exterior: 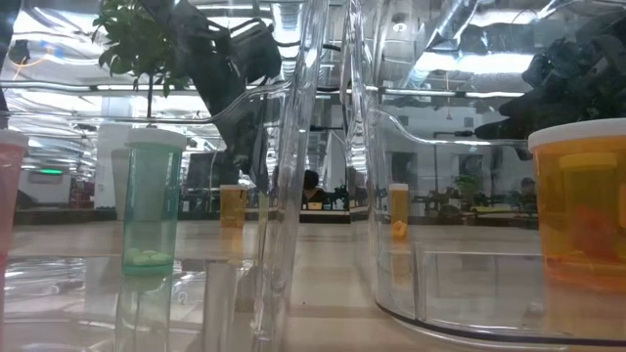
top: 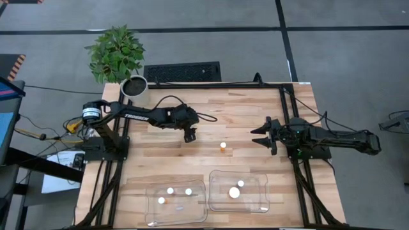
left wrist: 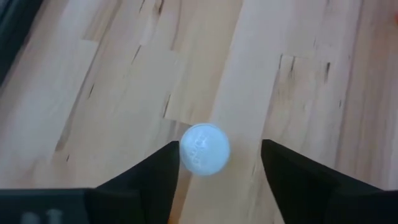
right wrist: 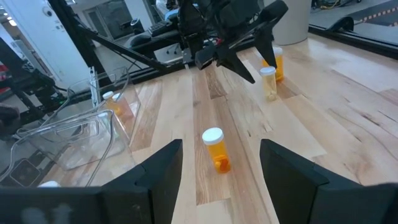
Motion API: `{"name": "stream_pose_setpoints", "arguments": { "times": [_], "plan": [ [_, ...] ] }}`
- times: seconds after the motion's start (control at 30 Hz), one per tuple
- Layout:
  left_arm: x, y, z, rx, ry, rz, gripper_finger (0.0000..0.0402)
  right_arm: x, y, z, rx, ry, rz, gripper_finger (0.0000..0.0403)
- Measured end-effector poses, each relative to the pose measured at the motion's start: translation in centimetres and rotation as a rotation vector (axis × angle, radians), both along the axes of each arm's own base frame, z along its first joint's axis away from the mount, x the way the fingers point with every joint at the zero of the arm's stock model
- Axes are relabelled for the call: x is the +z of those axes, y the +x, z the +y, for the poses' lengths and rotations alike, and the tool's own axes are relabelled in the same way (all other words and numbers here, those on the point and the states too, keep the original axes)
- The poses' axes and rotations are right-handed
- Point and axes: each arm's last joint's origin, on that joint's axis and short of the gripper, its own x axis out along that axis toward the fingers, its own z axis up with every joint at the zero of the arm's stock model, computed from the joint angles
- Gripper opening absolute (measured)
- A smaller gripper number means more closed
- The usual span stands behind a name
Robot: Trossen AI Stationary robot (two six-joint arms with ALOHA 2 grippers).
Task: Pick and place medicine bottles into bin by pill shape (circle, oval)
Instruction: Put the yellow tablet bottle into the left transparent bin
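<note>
The left gripper (top: 190,135) is seen poised straight over a white-capped medicine bottle (left wrist: 204,149) near the middle of the wooden table (top: 243,115), fingers spread on either side of the cap with a gap showing, nothing gripped. A second orange bottle (top: 223,145) is left standing alone just to its right, while capped bottles are spotted in both clear bins (top: 176,201) at the front edge. The right gripper (top: 261,136) is parked open at the right side.

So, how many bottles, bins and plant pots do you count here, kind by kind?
White-capped medicine bottles: 8
Clear plastic bins: 2
White plant pot: 1
Total: 11
</note>
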Motion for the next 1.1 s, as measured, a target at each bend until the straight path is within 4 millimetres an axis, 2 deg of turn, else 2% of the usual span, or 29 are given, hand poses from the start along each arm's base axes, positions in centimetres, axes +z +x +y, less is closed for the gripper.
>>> {"name": "stream_pose_setpoints", "arguments": {
  "times": [0.27,0.63,1.0,1.1],
  "plan": [
    [-0.01,-0.04,0.2,-0.003,-0.014,-0.003,0.0162,0.0,0.0,0.01,0.001,0.0,0.0,0.0225],
    [0.0,-0.04,0.22,0.0,-0.011,-0.003,0.0121,0.0,0.0,0.0,0.0,0.0,0.0,0.0225],
    [0.14,0.11,0.16,0.021,-0.012,-0.025,0.0112,0.0,0.0,0.0,0.0,0.0,0.0,0.0225],
    [0.78,0.44,-0.09,0.026,-0.023,-0.021,0.0111,0.0,0.0,0.0,0.001,0.0,0.0,0.0225]
  ]
}}
